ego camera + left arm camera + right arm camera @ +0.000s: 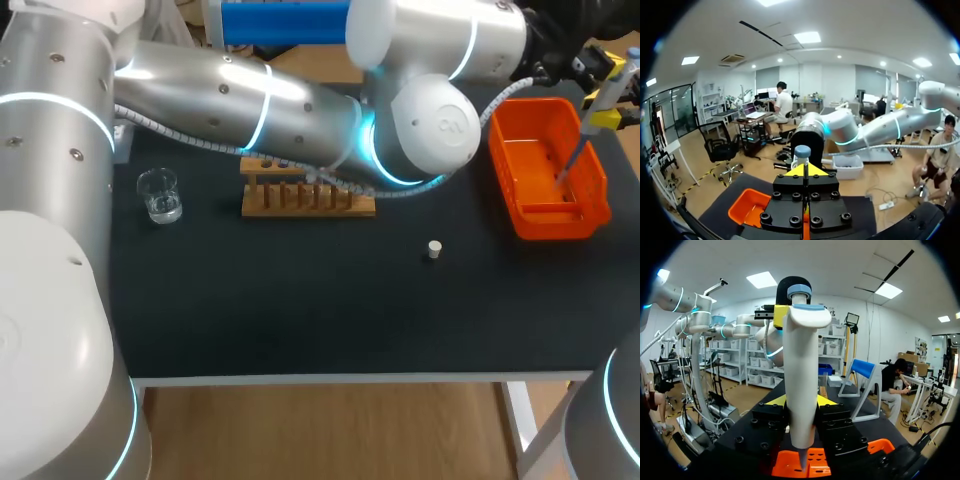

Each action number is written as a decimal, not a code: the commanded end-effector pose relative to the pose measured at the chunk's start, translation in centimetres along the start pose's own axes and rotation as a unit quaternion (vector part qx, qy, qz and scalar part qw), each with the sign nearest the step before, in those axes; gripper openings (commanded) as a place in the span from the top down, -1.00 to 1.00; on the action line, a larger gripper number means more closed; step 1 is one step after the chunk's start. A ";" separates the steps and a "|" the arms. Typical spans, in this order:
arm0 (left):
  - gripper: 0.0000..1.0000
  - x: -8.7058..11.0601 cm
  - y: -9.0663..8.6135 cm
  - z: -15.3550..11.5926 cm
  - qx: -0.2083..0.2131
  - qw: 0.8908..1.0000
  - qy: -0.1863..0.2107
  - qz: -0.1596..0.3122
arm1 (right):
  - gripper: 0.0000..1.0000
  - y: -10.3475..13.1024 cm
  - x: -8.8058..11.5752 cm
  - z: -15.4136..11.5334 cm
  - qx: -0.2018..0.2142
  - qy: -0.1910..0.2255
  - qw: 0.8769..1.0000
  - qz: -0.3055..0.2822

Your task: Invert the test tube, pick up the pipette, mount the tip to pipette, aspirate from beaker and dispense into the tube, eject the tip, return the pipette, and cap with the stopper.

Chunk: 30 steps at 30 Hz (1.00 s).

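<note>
Nearest to us on the black table (pixel 300 310) lies a small white stopper (pixel 433 250), on its own, well apart from everything else. Farther back on our left stands a clear glass beaker (pixel 160 195). Beside it, toward the middle, is a wooden rack (pixel 305 198), partly under our left arm (pixel 300 110), which reaches across to the far right. We cannot make out a tube in the rack.

Back on the right sits an orange bin (pixel 530 215). Above it our right gripper (pixel 800 401) holds the pipette (pixel 801 370) upright, its yellow-tipped fingers pinching the white body from both sides. The pipette's thin lower end points down into the bin.

At the pipette's blue-capped top is our left gripper (pixel 804 170), its two yellow tips pressed together with only a seam between them. The blue cap shows just ahead of those tips.
</note>
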<state>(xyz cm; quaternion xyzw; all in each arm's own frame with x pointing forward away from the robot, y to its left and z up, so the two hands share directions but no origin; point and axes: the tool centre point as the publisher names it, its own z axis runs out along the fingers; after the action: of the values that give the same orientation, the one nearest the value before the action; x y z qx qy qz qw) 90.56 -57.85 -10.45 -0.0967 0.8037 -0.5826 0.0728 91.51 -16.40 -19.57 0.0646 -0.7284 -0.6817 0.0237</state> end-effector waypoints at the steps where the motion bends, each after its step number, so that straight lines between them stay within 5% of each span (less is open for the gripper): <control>1: 1.00 -0.5 0.7 0.6 0.024 1.000 0.011 0.001 | 1.00 0.3 0.0 0.0 0.002 0.001 1.000 0.000; 30: 1.00 -0.5 2.0 1.5 0.007 1.000 0.000 0.022 | 1.00 0.3 0.0 0.0 0.002 0.001 1.000 0.000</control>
<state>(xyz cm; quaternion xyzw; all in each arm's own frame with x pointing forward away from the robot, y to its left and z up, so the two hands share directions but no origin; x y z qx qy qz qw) 90.75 -58.07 -11.43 -0.0829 0.8083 -0.5760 0.0890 91.49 -16.44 -20.15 0.0635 -0.7288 -0.6814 0.0226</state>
